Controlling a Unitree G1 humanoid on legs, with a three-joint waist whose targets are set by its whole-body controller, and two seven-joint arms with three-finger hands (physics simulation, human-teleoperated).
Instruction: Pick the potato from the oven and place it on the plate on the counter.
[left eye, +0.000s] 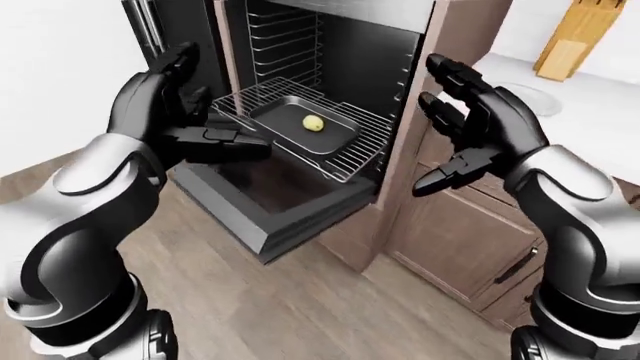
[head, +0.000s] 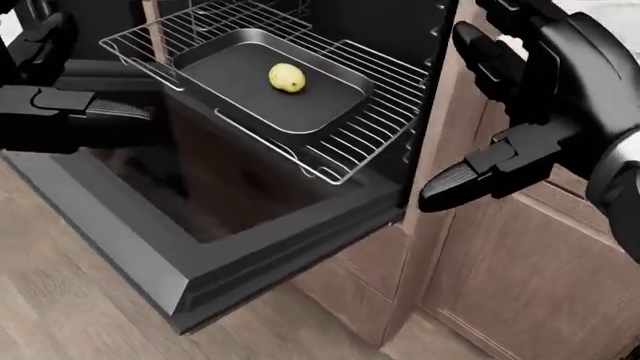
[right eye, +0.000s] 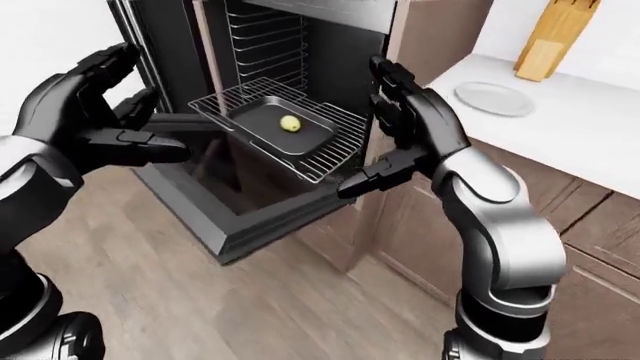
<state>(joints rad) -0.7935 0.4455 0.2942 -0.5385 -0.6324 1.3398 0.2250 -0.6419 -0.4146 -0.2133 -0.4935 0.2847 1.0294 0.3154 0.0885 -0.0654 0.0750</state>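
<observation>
A small yellow potato (head: 287, 77) lies in a dark baking tray (head: 240, 86) on a wire rack (head: 372, 124) pulled out of the open oven. My left hand (left eye: 185, 112) is open and empty, to the left of the tray at about rack height. My right hand (right eye: 395, 131) is open and empty, to the right of the rack, in line with the oven's side frame. A white plate (right eye: 494, 98) lies on the white counter (right eye: 590, 135) at the upper right of the right-eye view.
The oven door (head: 150, 247) hangs open below the rack and juts over the wood floor. More racks (left eye: 285, 41) sit higher in the oven. A wooden knife block (right eye: 553, 37) stands on the counter beyond the plate. Brown cabinet doors (left eye: 460, 240) run under the counter.
</observation>
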